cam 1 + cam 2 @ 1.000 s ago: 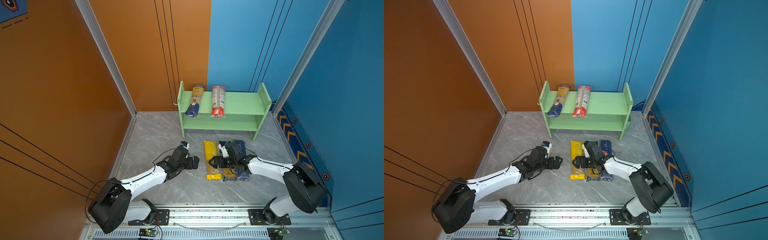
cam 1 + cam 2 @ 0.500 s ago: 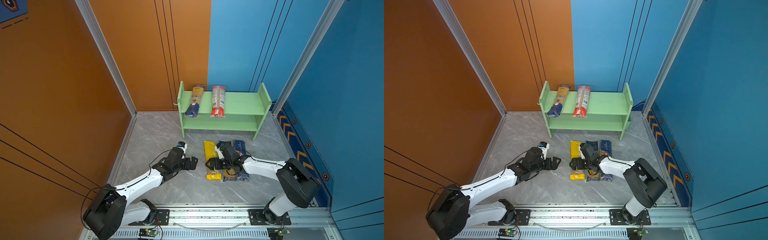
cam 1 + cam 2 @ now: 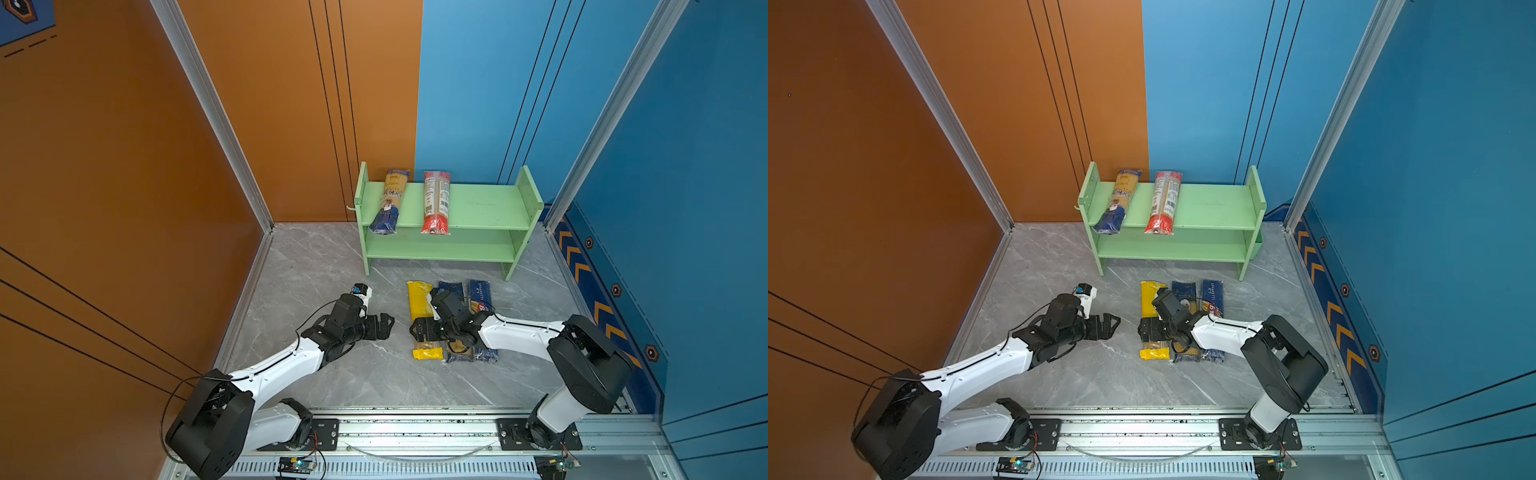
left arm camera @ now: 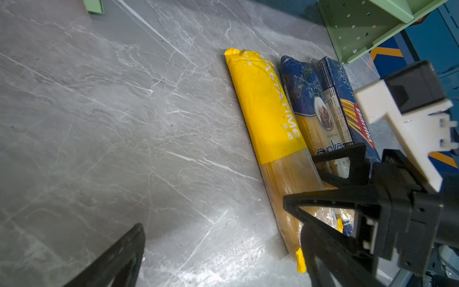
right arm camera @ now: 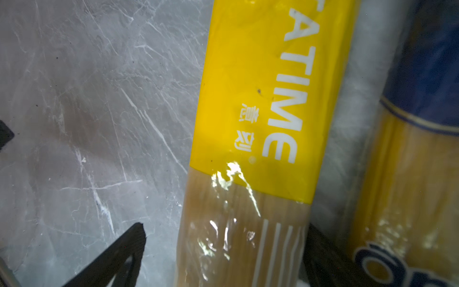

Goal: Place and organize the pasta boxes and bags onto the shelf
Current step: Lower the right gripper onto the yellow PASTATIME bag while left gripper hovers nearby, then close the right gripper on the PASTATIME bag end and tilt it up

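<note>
Looking past the aluminium rail [image 3: 415,432] where both arms are bolted, I see the left gripper [image 3: 380,326] low over bare marble floor [image 3: 332,257]. Its jaws are spread wide and hold nothing; its wrist view shows two dark fingers [image 4: 129,241]. Just to that gripper's right, close but apart, sits the right gripper [image 3: 422,330], also parted wide. In its wrist view one finger [image 5: 135,232] hangs over the floor with a gap to the pack. The other finger [image 5: 320,248] sits down in the seam beside the next pack. So it straddles the yellow bag [image 5: 260,99] without clamping it.

The yellow bag lies flat under that gripper and runs away from it toward the shelf. Its far part is a bright yellow sleeve with white "TIME" lettering, and its near part is clear film over pale spaghetti. Close beside it, on the side away from the left gripper, is the floor ankara bag [image 3: 451,289], blue-ended with yellow strands and partly hidden by the wrist. Next to that in turn is the dark blue Barilla pack [image 3: 480,295], crowding that side.

Farther ahead of both grippers stands the light-green shelf [image 3: 478,208], before the seam of the orange and blue wall panels [image 3: 415,104]. On its top board lie the shelved ankara bag [image 3: 390,201], slightly askew, and just beside it the red-ended clear bag [image 3: 436,201]. Both overhang the front edge.
</note>
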{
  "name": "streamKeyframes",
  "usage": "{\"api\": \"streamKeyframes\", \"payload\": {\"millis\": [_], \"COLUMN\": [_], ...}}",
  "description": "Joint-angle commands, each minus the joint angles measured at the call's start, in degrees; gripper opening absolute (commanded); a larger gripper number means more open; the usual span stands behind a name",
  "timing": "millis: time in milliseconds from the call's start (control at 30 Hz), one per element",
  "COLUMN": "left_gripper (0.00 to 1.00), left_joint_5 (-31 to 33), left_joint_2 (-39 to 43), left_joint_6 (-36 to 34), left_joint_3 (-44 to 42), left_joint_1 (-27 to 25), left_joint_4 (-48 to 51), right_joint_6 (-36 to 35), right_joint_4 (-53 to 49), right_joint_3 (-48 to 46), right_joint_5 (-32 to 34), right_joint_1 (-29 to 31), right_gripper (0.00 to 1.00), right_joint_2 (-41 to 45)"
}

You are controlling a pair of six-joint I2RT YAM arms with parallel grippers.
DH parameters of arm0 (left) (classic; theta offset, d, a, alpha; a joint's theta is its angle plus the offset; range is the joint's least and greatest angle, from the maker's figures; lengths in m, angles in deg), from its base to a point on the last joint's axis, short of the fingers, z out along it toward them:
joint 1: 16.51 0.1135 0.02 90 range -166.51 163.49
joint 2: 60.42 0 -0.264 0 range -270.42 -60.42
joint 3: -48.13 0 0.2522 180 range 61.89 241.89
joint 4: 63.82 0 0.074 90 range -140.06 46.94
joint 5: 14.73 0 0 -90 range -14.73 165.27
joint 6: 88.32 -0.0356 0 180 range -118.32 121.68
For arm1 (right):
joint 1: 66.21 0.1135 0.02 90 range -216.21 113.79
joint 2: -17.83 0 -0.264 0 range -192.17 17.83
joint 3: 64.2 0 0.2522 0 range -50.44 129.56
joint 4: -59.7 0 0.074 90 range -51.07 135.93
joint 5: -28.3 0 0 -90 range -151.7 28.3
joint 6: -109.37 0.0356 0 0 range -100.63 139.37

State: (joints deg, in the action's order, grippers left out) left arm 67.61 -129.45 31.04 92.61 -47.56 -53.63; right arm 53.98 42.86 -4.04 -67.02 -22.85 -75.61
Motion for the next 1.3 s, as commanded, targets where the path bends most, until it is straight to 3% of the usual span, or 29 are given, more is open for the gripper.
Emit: {"api": "streamKeyframes", "payload": {"millis": [0,867,1267], "left_gripper": [0.98,0.98,0.98], "left_joint_5": [-2.13,-3.26,-3.18], "left_joint_2": [0.66,0.39,0.57], "left_joint_6": [-0.62,0.27,0.87], "left_joint_3": [-1.29,-1.53,-1.88], "left_joint_1": [0.56,1.43,1.59], "left_joint_4": [-1.47,-2.03,-2.12], "right_joint_6": [0.79,3.29,3.75], "right_joint_4": [-5.10,-13.08,-13.07], "right_joint_3": [1.99,4.70,3.57], "right_joint_5": [3.35,11.18,13.72], "right_joint_1": [1.31,8.32,9.64], "right_gripper": [0.94,0.93,0.79], "right_joint_2": [-1.42,-4.54,-4.33]}}
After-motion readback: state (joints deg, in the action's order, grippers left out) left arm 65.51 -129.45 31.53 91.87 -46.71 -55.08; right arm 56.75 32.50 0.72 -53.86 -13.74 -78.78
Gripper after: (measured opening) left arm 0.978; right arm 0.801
